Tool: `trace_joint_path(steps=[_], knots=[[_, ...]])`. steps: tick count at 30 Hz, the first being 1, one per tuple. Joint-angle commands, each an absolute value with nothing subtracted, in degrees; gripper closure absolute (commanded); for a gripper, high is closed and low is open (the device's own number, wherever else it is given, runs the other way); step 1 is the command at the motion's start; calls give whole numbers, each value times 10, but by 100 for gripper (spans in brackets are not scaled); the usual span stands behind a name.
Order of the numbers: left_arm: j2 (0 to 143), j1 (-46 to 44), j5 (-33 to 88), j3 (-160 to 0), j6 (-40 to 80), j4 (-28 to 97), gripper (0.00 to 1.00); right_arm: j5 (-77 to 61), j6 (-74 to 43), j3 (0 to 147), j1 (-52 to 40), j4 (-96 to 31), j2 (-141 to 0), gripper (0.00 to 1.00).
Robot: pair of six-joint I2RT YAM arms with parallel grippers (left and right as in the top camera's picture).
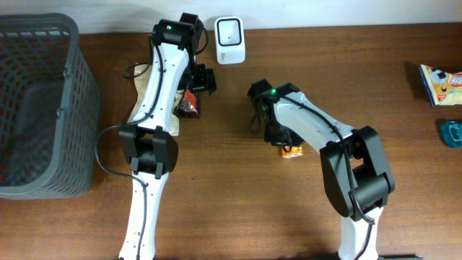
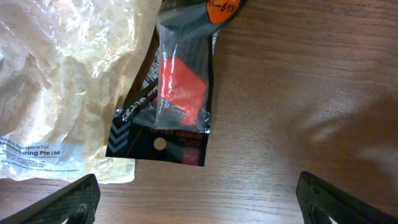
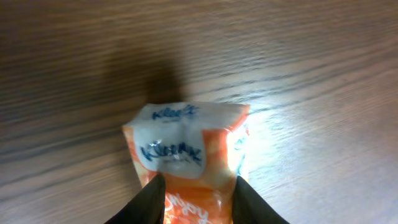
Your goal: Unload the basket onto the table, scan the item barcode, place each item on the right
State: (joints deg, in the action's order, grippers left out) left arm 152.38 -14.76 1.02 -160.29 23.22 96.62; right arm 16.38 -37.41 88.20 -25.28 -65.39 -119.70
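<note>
An orange and white Kleenex tissue pack (image 3: 186,155) lies on the wooden table, and my right gripper (image 3: 199,202) is opening around its near end, a black finger on each side. From overhead the pack (image 1: 291,152) peeks out under that gripper (image 1: 280,136) at mid-table. The white barcode scanner (image 1: 229,40) stands at the back edge. My left gripper (image 2: 199,208) hangs open over bare wood, just short of a black and red packet (image 2: 180,81). In the overhead view this gripper (image 1: 202,79) is near the scanner.
A crinkled clear plastic bag (image 2: 56,81) lies left of the black packet and partly under it. A grey mesh basket (image 1: 36,108) fills the left side. At the far right lie a snack packet (image 1: 440,83) and a teal object (image 1: 452,133).
</note>
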Motion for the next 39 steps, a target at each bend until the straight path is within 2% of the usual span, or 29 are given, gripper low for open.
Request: trace_joint_path(steps=[1,6,7,8,9,11,16,22,26,28,32,34,39], knots=[[1506,-146,2,-1610,235,967,1,122,-359,931,-259,-682,-1194,66],[1506,-146,2,-1610,235,967,1,122,-327,994,-259,-735,-1194,57],[1506,-146,2,-1610,236,967,1,121,-318,1002,-259,-741,-1194,52],[1506,-146,2,-1610,236,967,1,109,-292,1009,-259,-743,-1194,39],[1506,-146,2,-1610,235,967,1,87,-255,1011,-259,-743,-1194,33],[1506,-146,2,-1610,236,967,1,64,-183,1009,-260,-755,-1194,30],[1506,-146,2,-1610,236,967,1,94,-163,973,-260,-757,-1194,30],[1506,-146,2,-1610,235,967,1,104,-170,882,-260,-672,-1194,46],[1506,-146,2,-1610,235,967,1,141,-193,853,-257,-641,-1194,50],[1506,-146,2,-1610,236,967,1,152,-196,844,-253,-630,-1194,55],[1506,-146,2,-1610,236,967,1,153,-198,843,-244,-622,-1194,76],[1506,-146,2,-1610,235,967,1,153,-202,843,-239,-620,-1194,94],[1506,-146,2,-1610,235,967,1,125,-204,848,-225,-632,-1192,96]])
